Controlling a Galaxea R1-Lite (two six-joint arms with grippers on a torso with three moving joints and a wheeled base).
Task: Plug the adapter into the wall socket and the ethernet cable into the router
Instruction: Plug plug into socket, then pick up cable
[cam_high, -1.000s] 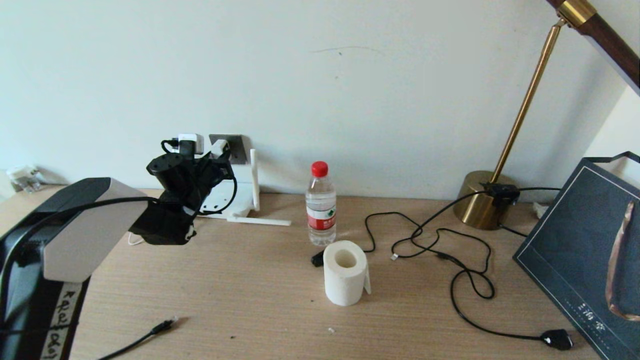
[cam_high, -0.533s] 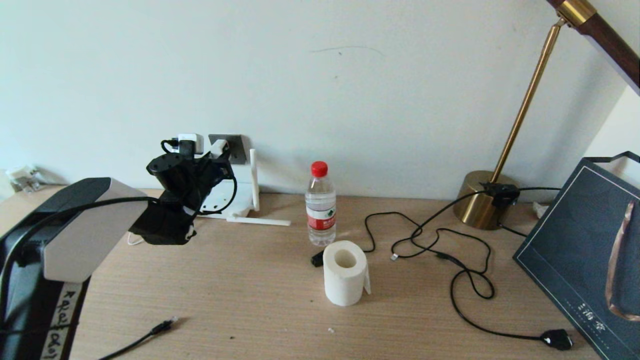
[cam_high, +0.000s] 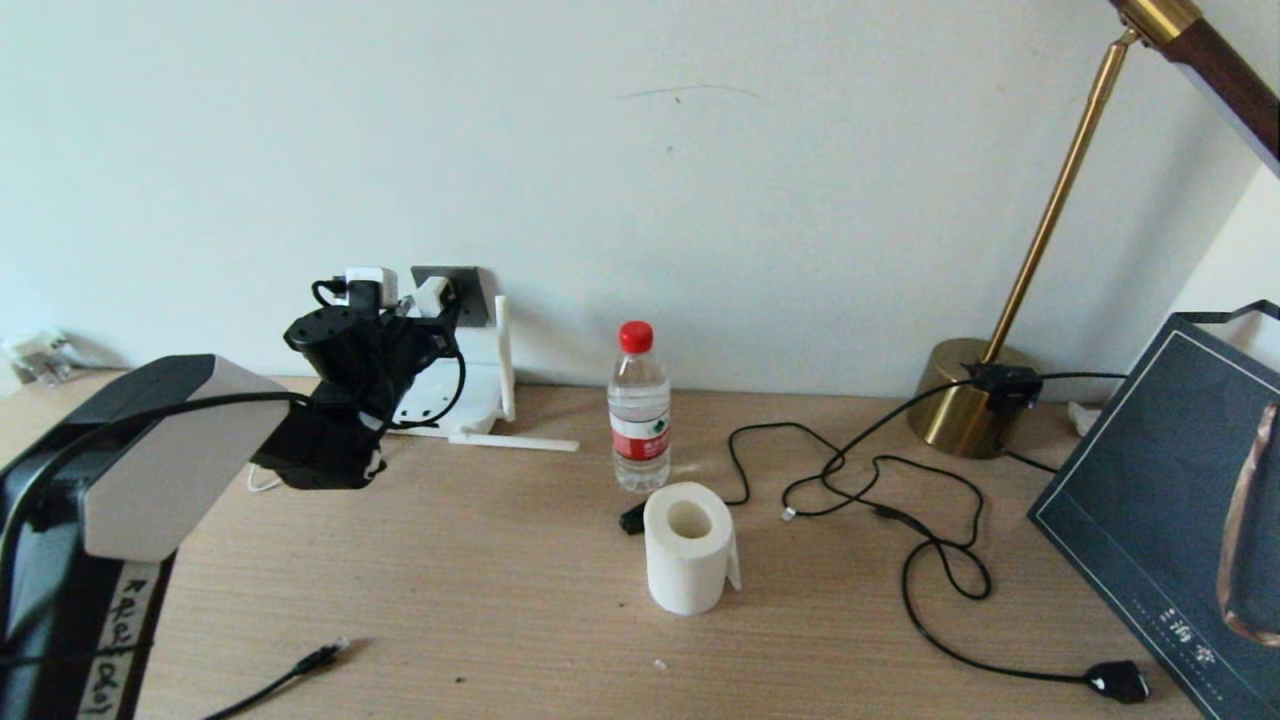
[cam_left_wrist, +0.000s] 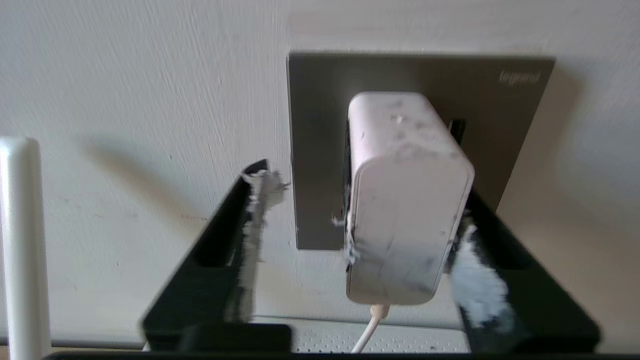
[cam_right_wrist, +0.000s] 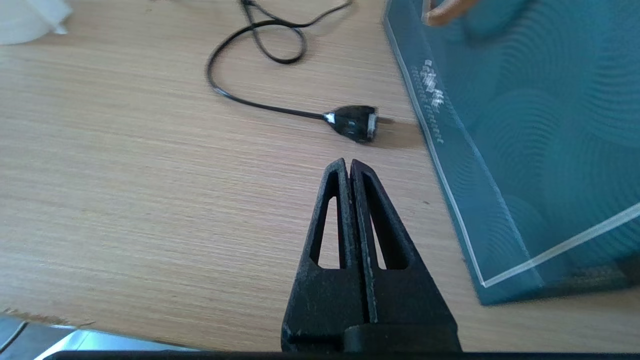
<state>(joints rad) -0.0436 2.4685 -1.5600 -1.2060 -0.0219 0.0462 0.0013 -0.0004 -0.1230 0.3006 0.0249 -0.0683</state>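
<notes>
The left gripper and its arm cover most of the router in the head view, leaving only part of the white body and two antennas showing; its ports cannot be made out. The adapter hides the middle of the wall socket, so whether its prongs are fully seated is not visible. Beside the adapter, one finger is smeared with blur. The ethernet cable runs off the lower edge of the head view, near the counter's front. The lamp head is cut off at the upper corner, and the dark bag beside the lamp base is cropped by the edge.
</notes>
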